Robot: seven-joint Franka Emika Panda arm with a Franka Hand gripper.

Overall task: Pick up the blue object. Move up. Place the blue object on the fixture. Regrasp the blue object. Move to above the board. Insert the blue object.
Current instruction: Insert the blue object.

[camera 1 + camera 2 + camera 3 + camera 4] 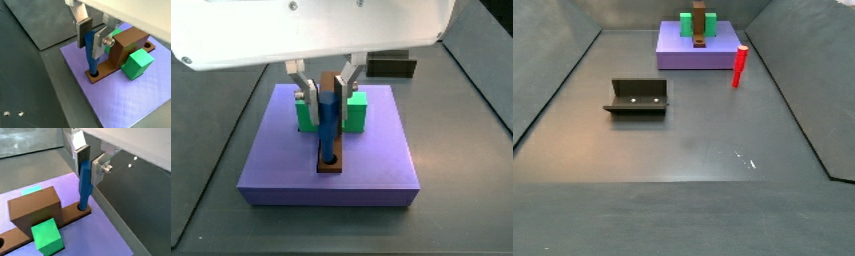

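**Blue peg upright in the bar's hole, gripper around it**

The blue object (91, 52), a slim peg, stands nearly upright, its lower end in the round hole at the end of the brown bar (67, 217) on the board (331, 170). The gripper (91, 34) sits over the board, a silver finger on each side of the peg's upper part; contact cannot be judged. The board is lavender-blue, flat, square, with green blocks (137, 64). The fixture (637, 97), a dark bracket, stands on the floor well apart from the board.
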